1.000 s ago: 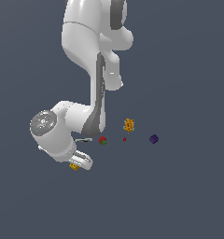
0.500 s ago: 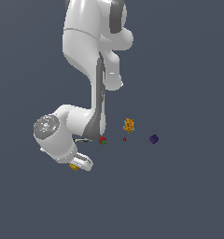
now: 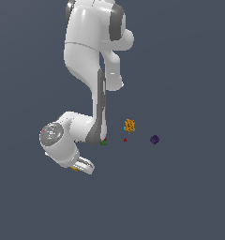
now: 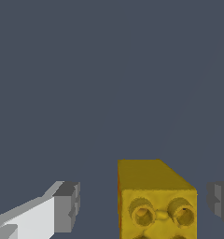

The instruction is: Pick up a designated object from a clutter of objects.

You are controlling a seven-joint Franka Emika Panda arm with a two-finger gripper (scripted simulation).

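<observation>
I have lowered my gripper (image 4: 143, 205) around the yellow block (image 4: 153, 198), well apart from the orange box (image 3: 129, 125) and purple cube (image 3: 154, 139). My fingers (image 4: 65, 205) stand spread on either side, not yet touching, so closing comes next.

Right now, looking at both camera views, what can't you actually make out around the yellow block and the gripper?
- Yellow block: lower part cut off by the wrist view's edge; exterior view shows a sliver only, hidden under the gripper.
- Fingers: whether they touch the block is unclear; tips cut off.
- Green-red ball: partly hidden by the arm.
- Tiny red bit: too small to identify.
</observation>
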